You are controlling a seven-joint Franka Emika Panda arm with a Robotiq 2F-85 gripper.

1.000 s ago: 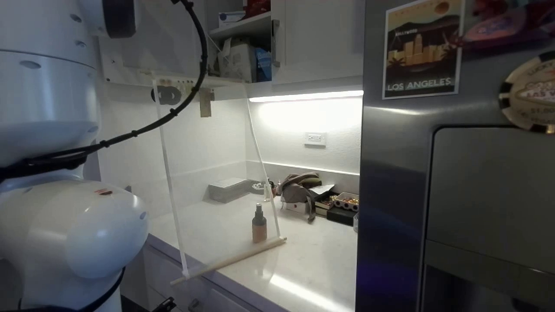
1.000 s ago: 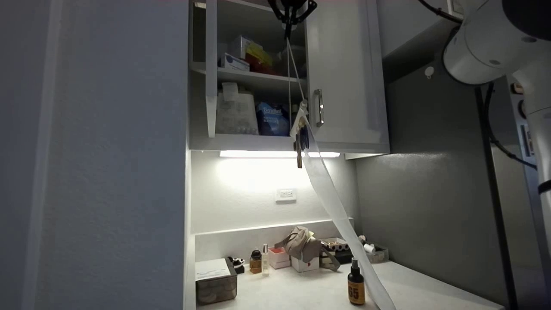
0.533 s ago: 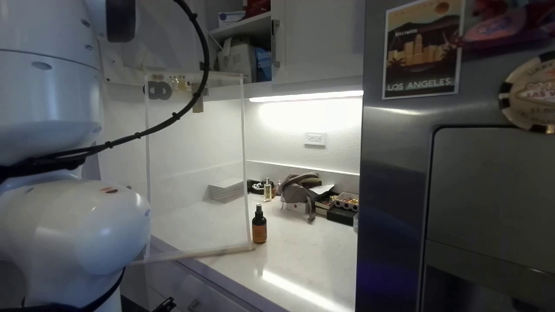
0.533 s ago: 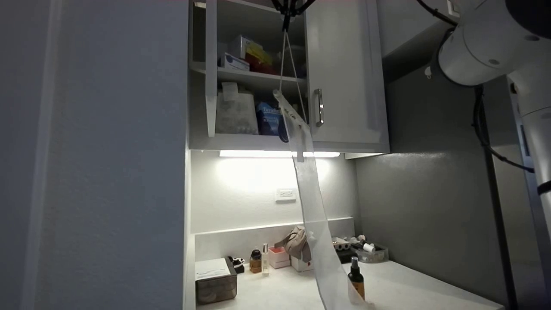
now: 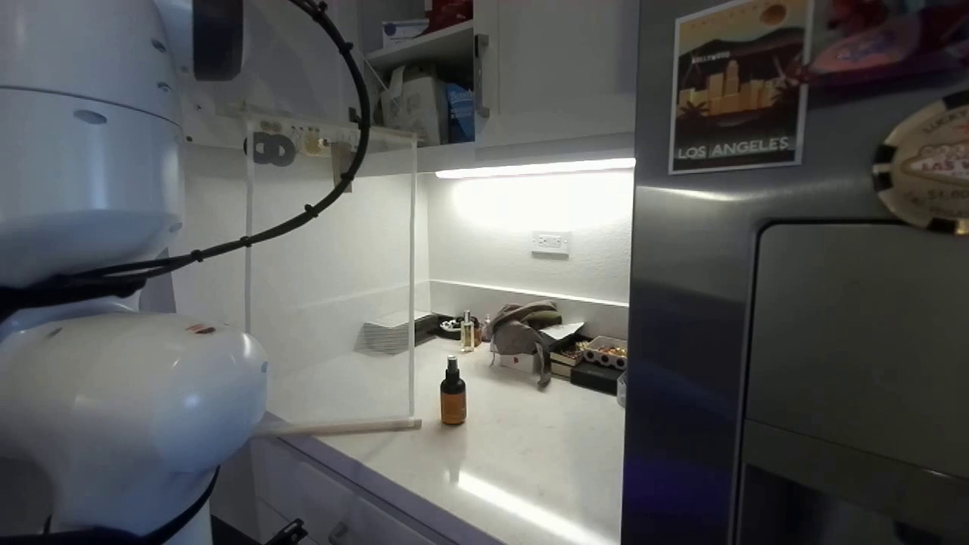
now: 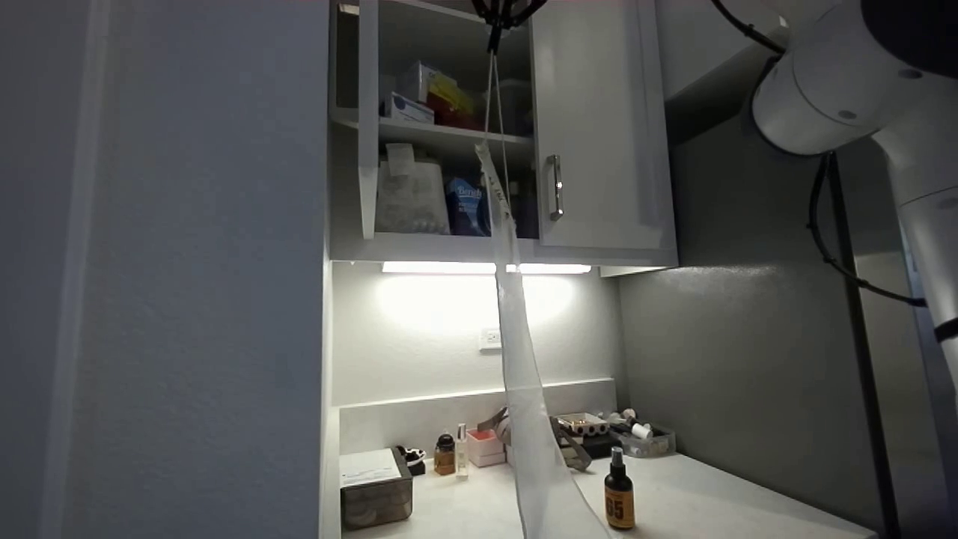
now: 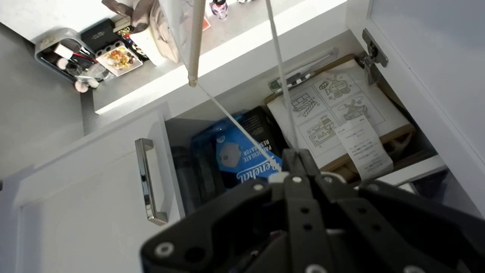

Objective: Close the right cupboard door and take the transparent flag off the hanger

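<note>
The one transparent flag (image 6: 515,337) now hangs farther left, clear of the one spray bottle (image 6: 619,494), on the near side of the cupboard (image 6: 434,247); it seems off the hanger, with lowering probably next. One gripper (image 7: 297,153), closed, holds the flag's one two-stranded cord (image 7: 282,72). Of two doors, the right cupboard door (image 6: 602,112) looks shut, the left door (image 6: 367,150) open.

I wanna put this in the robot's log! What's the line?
fingers: shut on cord | transparent flag: hanging from cord | right cupboard door: closed | left cupboard door: open
</note>
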